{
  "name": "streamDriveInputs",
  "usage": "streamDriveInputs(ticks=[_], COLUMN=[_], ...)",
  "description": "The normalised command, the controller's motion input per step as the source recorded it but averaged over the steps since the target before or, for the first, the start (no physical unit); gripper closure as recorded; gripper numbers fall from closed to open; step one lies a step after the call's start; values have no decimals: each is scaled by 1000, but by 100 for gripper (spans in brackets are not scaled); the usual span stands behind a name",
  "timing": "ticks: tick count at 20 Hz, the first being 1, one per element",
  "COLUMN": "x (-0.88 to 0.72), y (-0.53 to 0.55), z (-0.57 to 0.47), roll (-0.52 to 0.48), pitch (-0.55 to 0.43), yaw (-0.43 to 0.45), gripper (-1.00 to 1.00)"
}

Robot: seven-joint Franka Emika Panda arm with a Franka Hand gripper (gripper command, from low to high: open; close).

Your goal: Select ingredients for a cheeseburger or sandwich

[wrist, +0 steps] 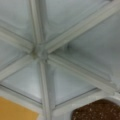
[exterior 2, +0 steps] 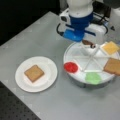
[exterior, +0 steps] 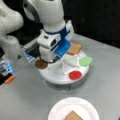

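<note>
In a front view we see the end effector (exterior: 51,60) lowered over the white divided tray (exterior: 53,77), close to the dark brown patty (exterior: 40,64) at the tray's left edge; its fingers are hidden behind the blue-and-white wrist housing, so we cannot tell whether they stand apart or together. The tray keeps each ingredient in its own place around the rim, which we judge makes single picks easier: a toast square (exterior: 75,48) at the back, the green lettuce piece (exterior: 85,60) to the right, the red disc (exterior: 75,75) in front. At the bottom, a white plate (exterior: 56,111) already carries one toast square (exterior: 73,116), so we judge the stack begun with its base layer only. In a front view from the opposite side, the plate (exterior 2: 47,68) lies well apart from the tray (exterior 2: 71,56), and the cheese square (exterior 2: 110,47) sits beside the patty (exterior 2: 88,43) under the arm. The wrist view looks straight down on the tray's hub (wrist: 40,53), with patty (wrist: 98,111) and cheese (wrist: 13,110) at the bottom edge; no fingers show. The surface (exterior 2: 37,32) is matt grey metal, the room behind dark.
</note>
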Motion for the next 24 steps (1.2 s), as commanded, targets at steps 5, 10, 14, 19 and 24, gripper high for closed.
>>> streamDriveInputs(ticks=[5,10,14,19,24], x=[-84,-91,-164,-183,-167], y=[206,97,59,85,94], z=[-169,-196,-214,-197,-213], roll=[-146,-127,-148,-183,-224], pitch=[-121,-141,-126,-134,-163], yaw=[-8,-2,-19,-47,-10], gripper=[-100,-100,-100,-100,-100])
